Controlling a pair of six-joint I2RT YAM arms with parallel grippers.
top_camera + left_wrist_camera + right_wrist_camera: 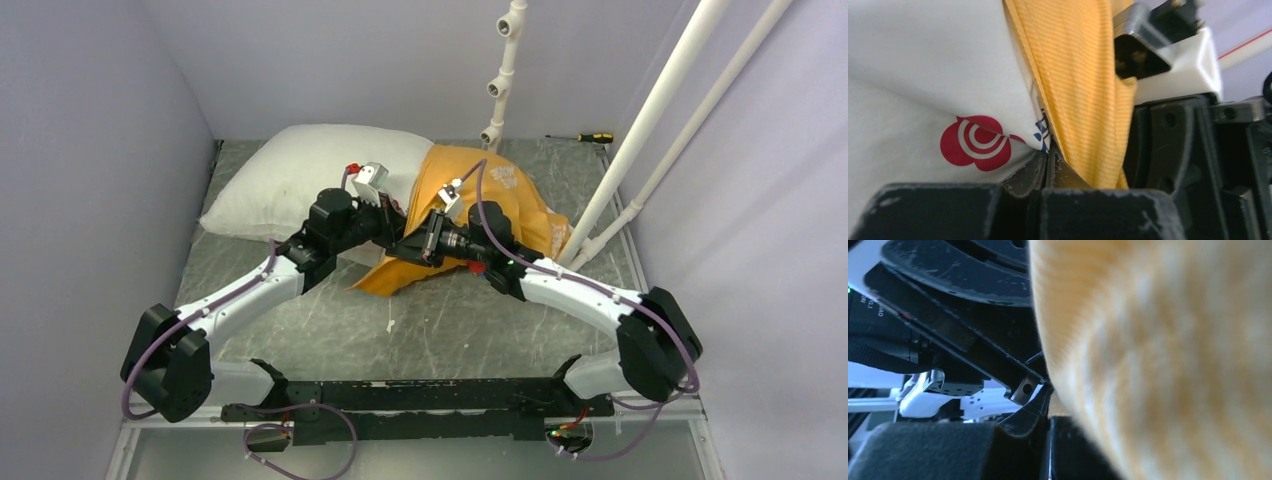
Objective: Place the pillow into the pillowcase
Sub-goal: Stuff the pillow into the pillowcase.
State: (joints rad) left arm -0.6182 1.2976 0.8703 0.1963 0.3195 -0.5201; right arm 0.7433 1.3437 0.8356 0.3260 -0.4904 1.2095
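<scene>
Pinching pillowcase (525,215) rim with left gripper (1048,162) and right gripper (1048,407), both clenched, at pillow (280,185) end; blurred close up, with fingertips mostly hidden

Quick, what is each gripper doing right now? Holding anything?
Left gripper: closed, pinching the edge of the pillowcase.
Right gripper: closed, pinching the pillowcase as well.

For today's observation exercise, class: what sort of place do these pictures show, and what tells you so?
Probably a robot test booth, not a bedroom: two robot arms bolted at the edge of a table, plain walls close around it, and a screwdriver lying at the back.
</scene>
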